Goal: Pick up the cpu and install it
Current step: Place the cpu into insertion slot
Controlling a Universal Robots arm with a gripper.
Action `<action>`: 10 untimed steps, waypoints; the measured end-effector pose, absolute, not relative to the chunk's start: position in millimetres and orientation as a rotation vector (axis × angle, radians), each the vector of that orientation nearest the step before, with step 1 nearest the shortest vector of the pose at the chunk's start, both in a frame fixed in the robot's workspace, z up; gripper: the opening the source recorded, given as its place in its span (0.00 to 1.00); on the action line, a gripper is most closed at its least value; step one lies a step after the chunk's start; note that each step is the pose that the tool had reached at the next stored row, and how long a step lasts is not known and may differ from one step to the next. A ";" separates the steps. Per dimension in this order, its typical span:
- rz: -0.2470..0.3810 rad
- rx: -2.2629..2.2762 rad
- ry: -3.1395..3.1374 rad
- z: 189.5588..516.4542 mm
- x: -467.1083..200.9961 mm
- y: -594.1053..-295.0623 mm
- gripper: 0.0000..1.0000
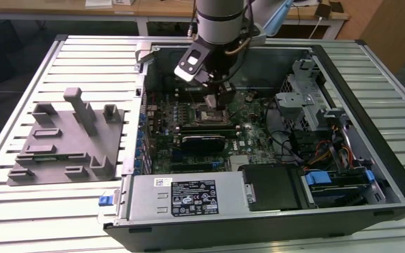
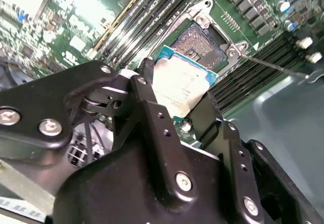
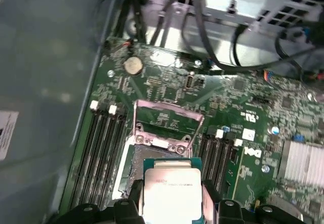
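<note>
a: what is the gripper [image 2: 177, 96] doing?
b: it's pinching the cpu [image 2: 183, 82] by two opposite edges, with one black finger [image 2: 152, 113] on each side. the silvery lid faces the cameras in both wrist views.
a: and where is that?
b: inside the open case [image 1: 259, 232], low over the board [image 3: 238, 90]. the socket [image 2: 200, 44] lies just below and beyond the fingertips, with its contact field bare.
a: is the cpu seated?
b: it overlaps the socket's near edge and looks tilted to it. i cannot tell whether it touches.
a: the bracket?
b: in the first wrist view the bracket [image 3: 161, 143] stands swung up and open, just beyond the cpu. memory slots [image 3: 98, 148] run along both sides of the socket, either side of the fingers.
a: anything outside the case?
b: in the exterior view the arm [image 1: 220, 21] comes down into the case from above. a grey tray [image 1: 55, 153] sits on the slatted table [image 1: 90, 58], well apart from the gripper and beyond the case wall.
</note>
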State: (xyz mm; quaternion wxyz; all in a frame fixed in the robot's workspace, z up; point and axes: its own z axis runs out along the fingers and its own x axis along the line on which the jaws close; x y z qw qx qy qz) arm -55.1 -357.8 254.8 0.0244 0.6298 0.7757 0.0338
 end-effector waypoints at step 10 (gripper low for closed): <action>0.097 2.155 2.208 252.5 -55.1 -357.8 0.54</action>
